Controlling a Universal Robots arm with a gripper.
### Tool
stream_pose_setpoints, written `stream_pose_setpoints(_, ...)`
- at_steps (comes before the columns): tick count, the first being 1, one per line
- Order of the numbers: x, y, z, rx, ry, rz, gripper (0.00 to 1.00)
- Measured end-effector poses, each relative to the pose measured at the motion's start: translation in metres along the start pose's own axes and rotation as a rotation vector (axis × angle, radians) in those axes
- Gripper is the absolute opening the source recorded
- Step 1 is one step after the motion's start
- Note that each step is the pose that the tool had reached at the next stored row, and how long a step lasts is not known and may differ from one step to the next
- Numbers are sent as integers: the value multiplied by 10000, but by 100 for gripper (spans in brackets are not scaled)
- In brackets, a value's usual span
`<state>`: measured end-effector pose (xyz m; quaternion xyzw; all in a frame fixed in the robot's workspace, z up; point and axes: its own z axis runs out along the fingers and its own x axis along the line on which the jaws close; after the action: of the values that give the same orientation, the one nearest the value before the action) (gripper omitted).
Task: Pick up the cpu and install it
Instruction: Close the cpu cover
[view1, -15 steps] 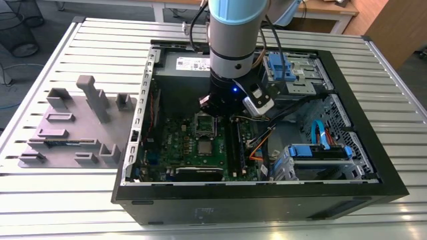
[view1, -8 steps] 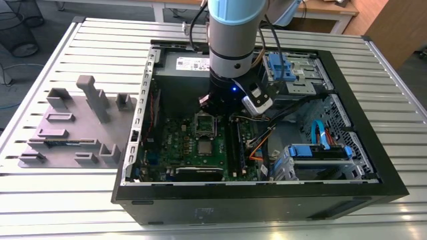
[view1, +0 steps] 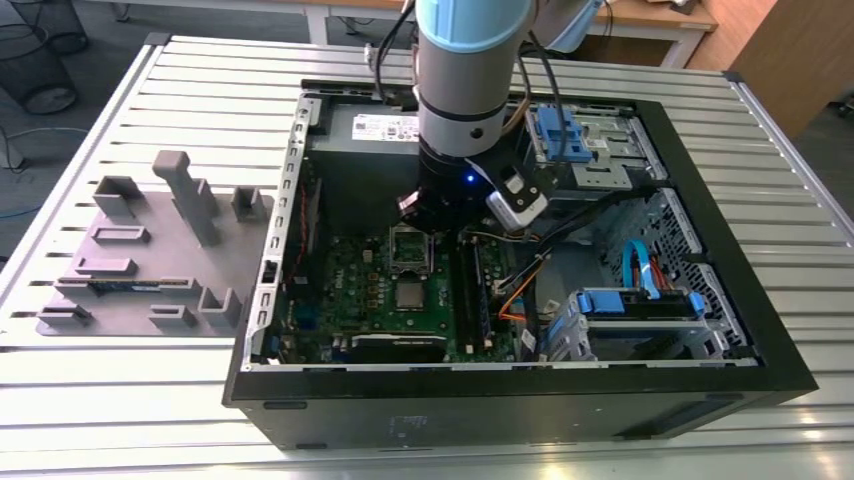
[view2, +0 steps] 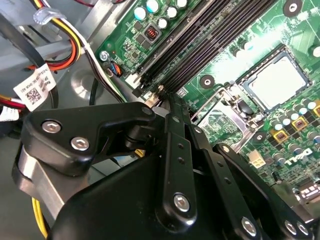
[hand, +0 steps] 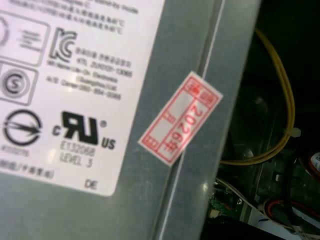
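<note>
Robot arm's pincer (view2: 166, 96), shut and empty, hovers over motherboard (view2: 227, 55) near cpu (view2: 277, 80); cpu prob. seated already, install looks near done.

End effector (view2: 169, 107) base cut off at edge; power-supply label (hand: 75, 90) cropped, small print blurred.

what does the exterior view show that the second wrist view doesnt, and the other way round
Exterior view: the whole open pc case on the slatted table, the grey parts fixture at the exterior view's left, blue drive bays.
Second wrist view: the tool up close, a white tag on the cable bundle.
Both: the green motherboard, its black memory slots, and a silver square on the board, likely the cpu.
</note>
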<state>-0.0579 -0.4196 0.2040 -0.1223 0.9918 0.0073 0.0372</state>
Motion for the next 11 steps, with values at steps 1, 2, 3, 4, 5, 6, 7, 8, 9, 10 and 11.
stream_pose_setpoints(1, 0, 0, 0, -4, 0, -62, 11)
stream_pose_setpoints(2, 0, 0, 0, -7, 0, -96, 11)
stream_pose_setpoints(3, 1, 0, -1, -9, 0, -115, 11)
stream_pose_setpoints(4, 0, 0, -2, -12, 0, -134, 11)
stream_pose_setpoints(5, 0, 0, -3, -12, 0, -145, 11)
stream_pose_setpoints(6, 0, 0, -3, -12, 0, -146, 11)
stream_pose_setpoints(7, 0, 0, -3, -12, 0, -148, 11)
stream_pose_setpoints(8, 0, 0, -4, -11, 1, -148, 11)
stream_pose_setpoints(9, 0, 0, -4, -11, 1, -148, 11)
stream_pose_setpoints(10, 0, 0, -7, -10, 2, -149, 11)
stream_pose_setpoints(11, 0, -1, -11, -8, 3, -148, 11)
